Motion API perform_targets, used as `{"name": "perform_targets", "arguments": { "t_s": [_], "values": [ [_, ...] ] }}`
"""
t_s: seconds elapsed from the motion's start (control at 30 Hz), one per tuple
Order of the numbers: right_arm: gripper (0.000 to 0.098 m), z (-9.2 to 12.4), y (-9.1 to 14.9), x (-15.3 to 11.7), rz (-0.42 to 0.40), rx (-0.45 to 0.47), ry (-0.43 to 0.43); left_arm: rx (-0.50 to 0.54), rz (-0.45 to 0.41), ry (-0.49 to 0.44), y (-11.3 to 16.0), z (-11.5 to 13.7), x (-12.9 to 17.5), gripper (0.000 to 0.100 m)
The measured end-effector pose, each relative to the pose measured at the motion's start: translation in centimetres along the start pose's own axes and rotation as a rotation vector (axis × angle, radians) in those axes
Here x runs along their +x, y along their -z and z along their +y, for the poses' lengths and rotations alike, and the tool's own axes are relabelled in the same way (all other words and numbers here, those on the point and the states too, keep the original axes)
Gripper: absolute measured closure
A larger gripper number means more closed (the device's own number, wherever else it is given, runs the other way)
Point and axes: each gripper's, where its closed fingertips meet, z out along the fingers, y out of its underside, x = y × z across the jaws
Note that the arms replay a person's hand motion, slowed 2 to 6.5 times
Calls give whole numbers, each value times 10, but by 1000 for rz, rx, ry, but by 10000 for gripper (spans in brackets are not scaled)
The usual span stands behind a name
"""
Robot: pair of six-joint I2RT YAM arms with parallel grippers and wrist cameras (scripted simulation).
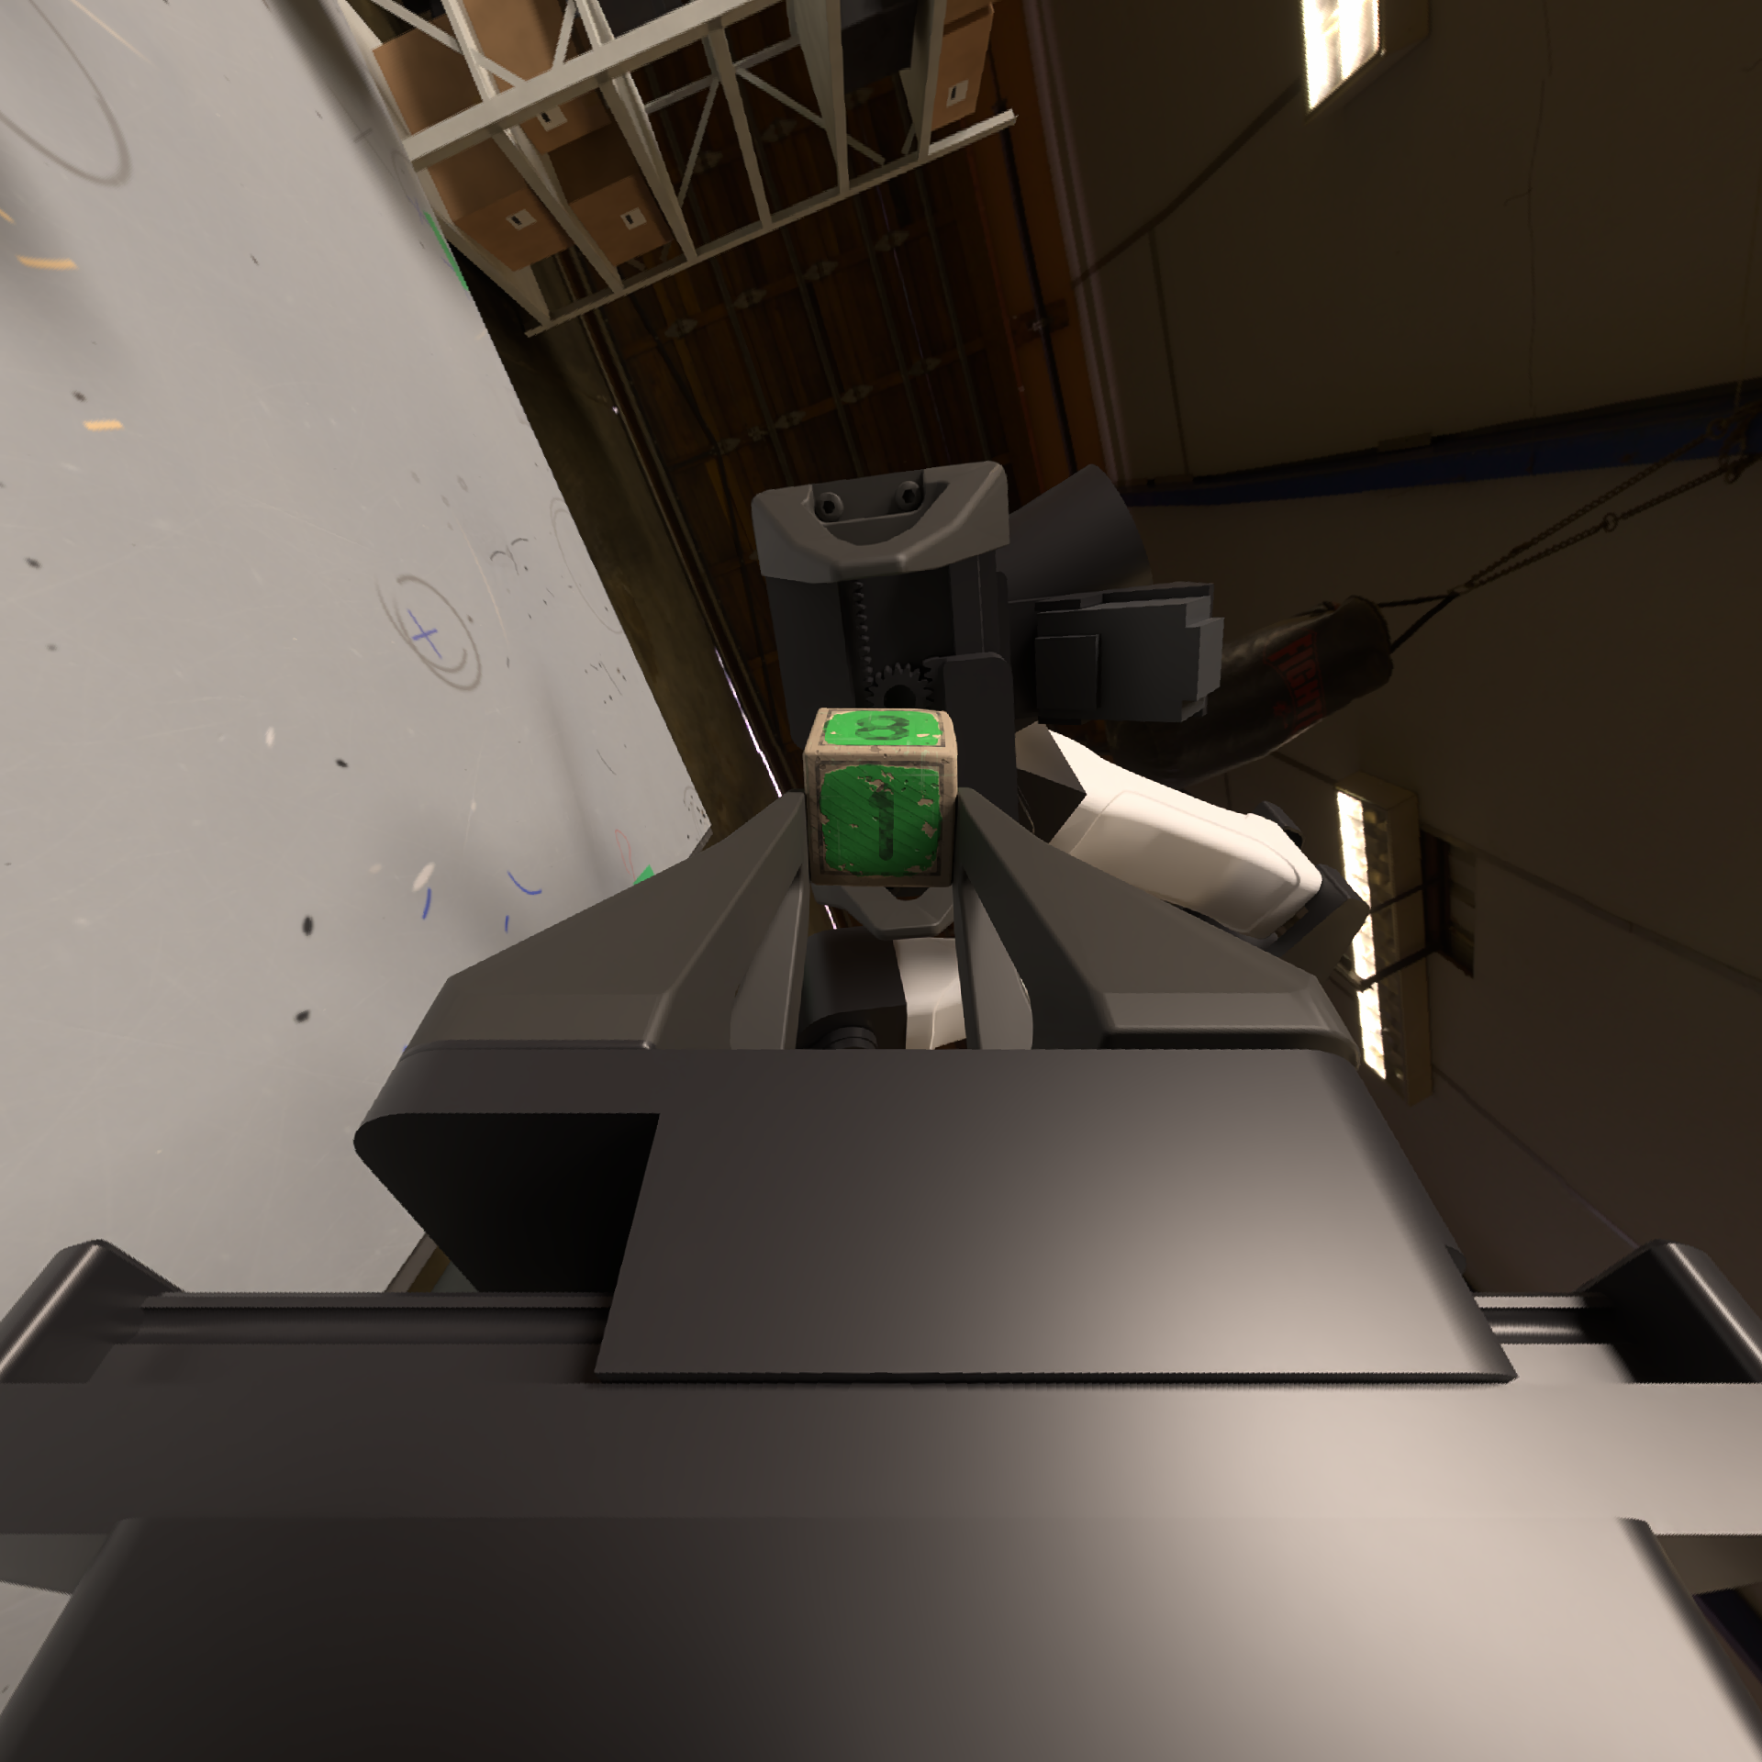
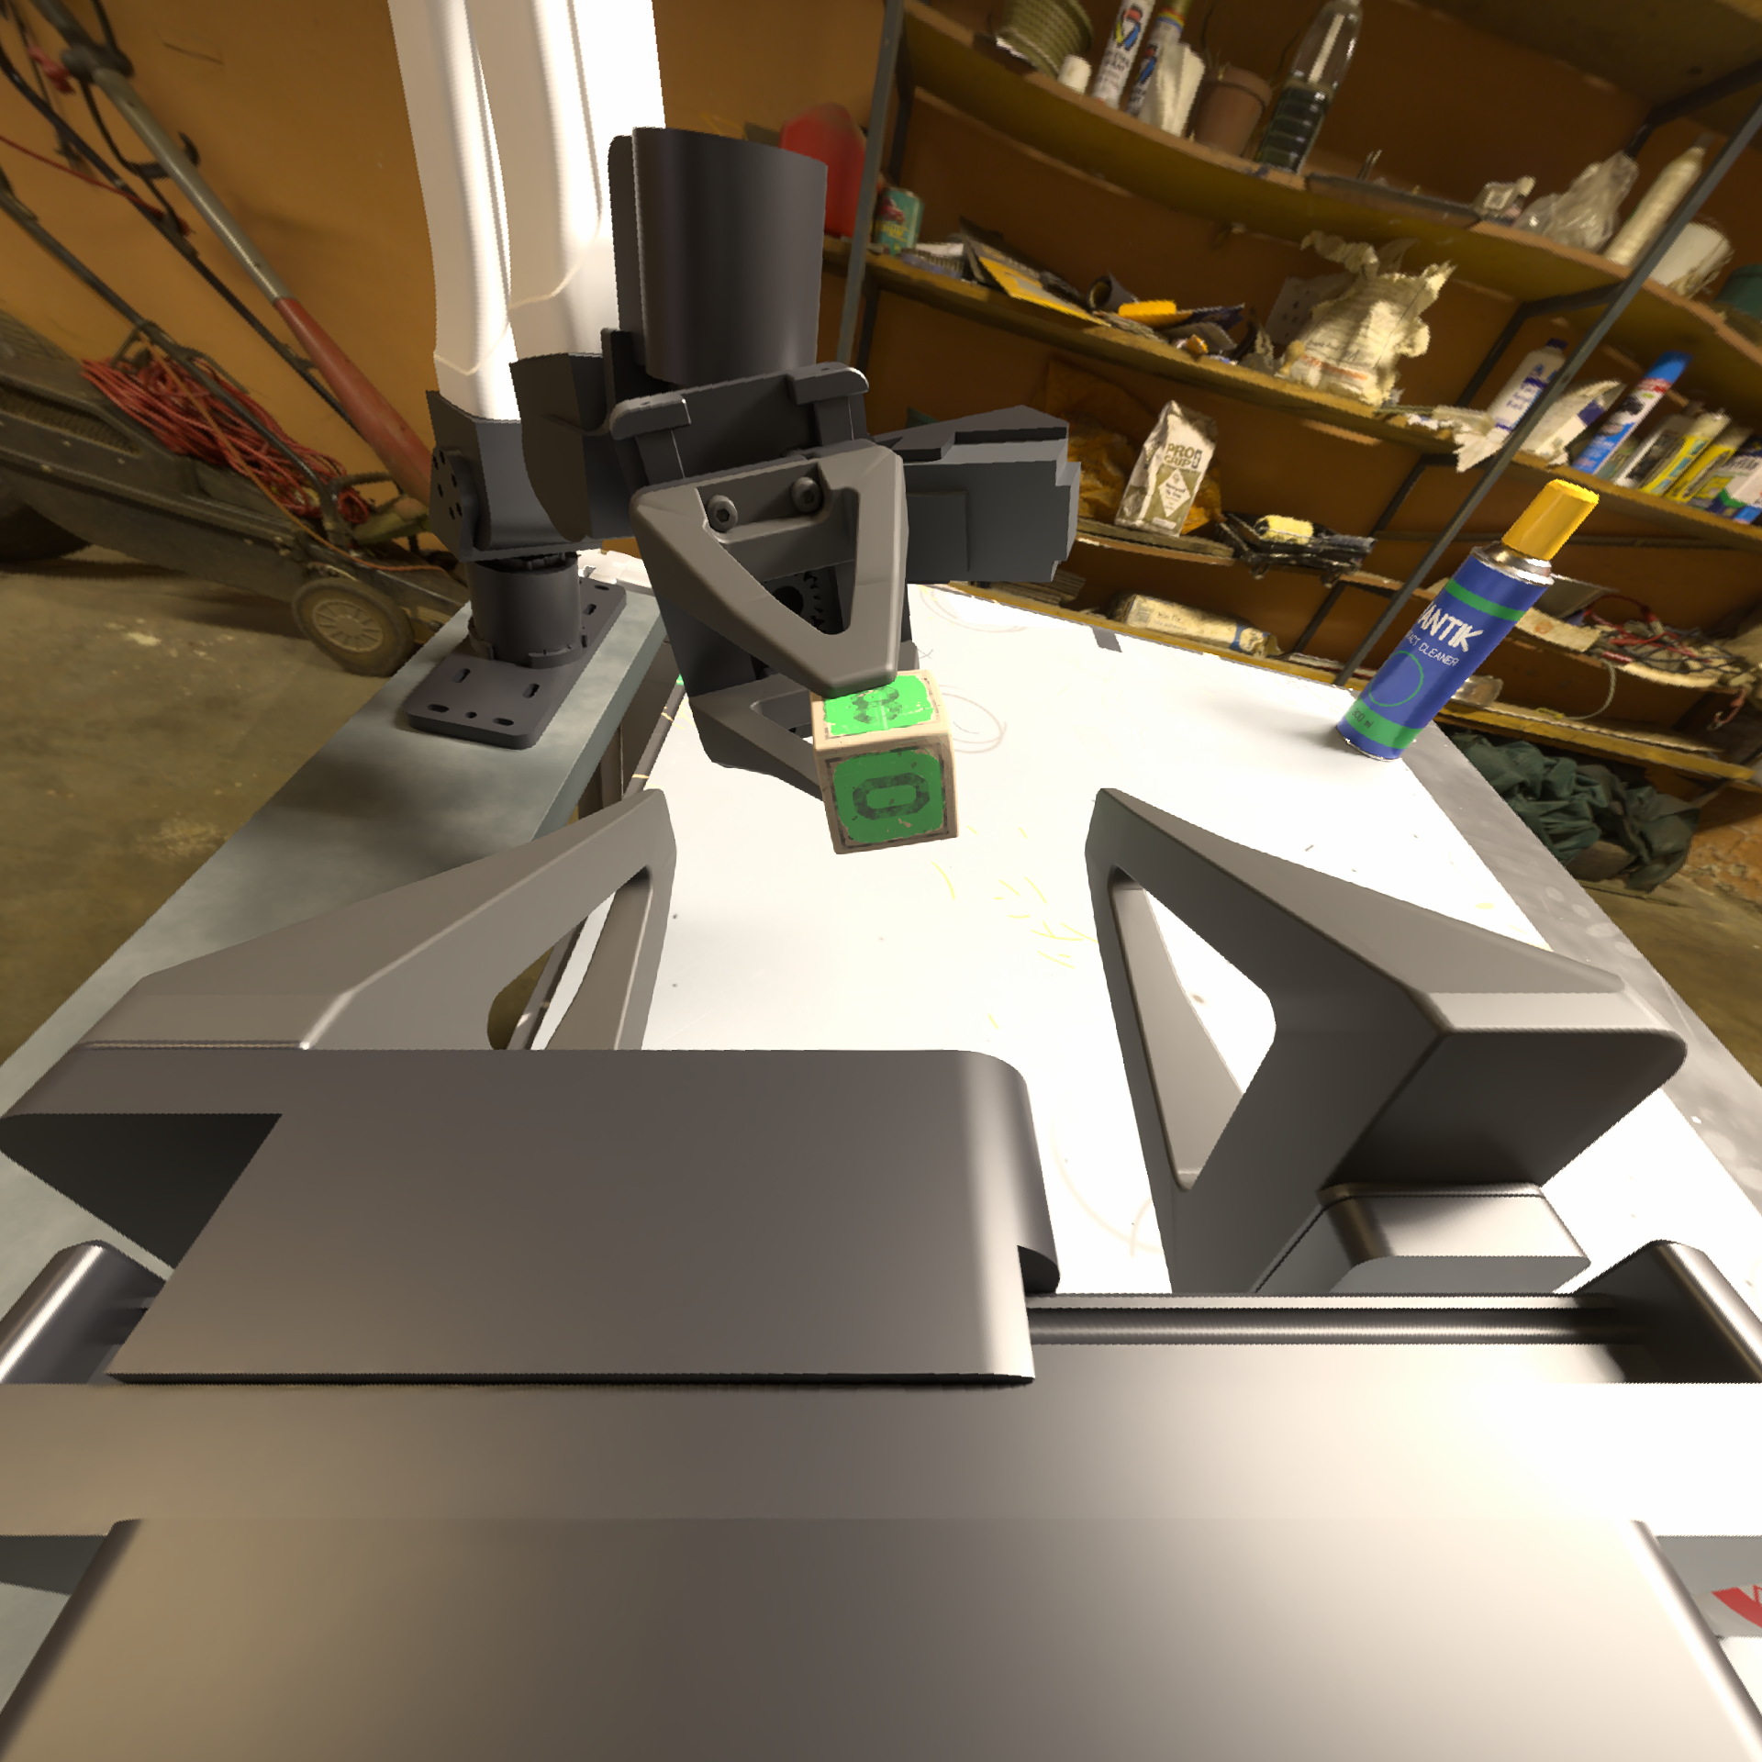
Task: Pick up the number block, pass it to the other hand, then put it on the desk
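The number block (image 1: 879,799) is a small wooden cube with green faces. My left gripper (image 1: 882,825) is shut on it, one finger on each side, and holds it in the air above the desk (image 1: 238,572). In the right wrist view the block (image 2: 887,768) hangs between the left gripper's fingers (image 2: 839,667), above the white desk (image 2: 1049,858). My right gripper (image 2: 882,839) is open, its fingers spread wide just short of the block, not touching it. The right gripper's body (image 1: 877,534) shows behind the block in the left wrist view.
A blue spray can with a yellow cap (image 2: 1459,629) stands at the desk's far right. The left arm's base (image 2: 520,658) is bolted at the desk's far left. Cluttered shelves (image 2: 1335,334) and a lawn mower (image 2: 191,477) lie beyond the desk.
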Motion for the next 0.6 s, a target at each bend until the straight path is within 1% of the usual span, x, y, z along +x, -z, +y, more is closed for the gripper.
{"name": "perform_targets", "arguments": {
  "t_s": [0.2, 0.5, 0.57, 0.6],
  "values": [
    [337, 1, -1, -2, 14, -4, 31, -9, 10, -1, -10, 4, 3, 751],
    [568, 4, 3, -6, 59, 10, 106, -22, 11, 3, -22, 10, 2, 751],
    [687, 3, 5, -5, 78, 7, 124, -33, 12, 2, -24, 13, 2, 750],
    [715, 2, 6, -5, 83, 7, 130, -36, 13, -2, -25, 14, 3, 750]
  ]
}}
